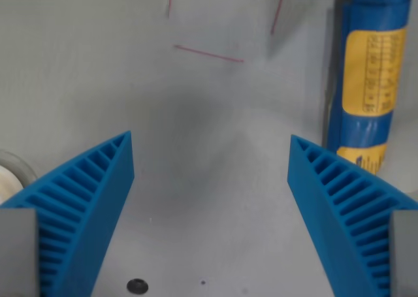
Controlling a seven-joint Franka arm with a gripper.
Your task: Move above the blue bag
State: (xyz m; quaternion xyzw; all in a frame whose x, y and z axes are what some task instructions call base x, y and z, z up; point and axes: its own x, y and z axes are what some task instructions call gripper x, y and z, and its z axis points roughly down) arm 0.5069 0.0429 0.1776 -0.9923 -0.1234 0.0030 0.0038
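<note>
The blue bag (368,75) stands at the wrist view's right edge, a tall blue pack with a yellow label, running from the top of the picture down behind my right finger. My gripper (210,140) is open, its two blue ribbed fingers (91,199) spread wide over bare grey table. Nothing lies between them. The bag sits beside and beyond the right fingertip, not under the gripper's middle.
Thin red lines (209,53) are marked on the grey table ahead. A pale round object (10,176) peeks in at the left edge behind the left finger. A small dark dot (137,286) lies on the table near the bottom.
</note>
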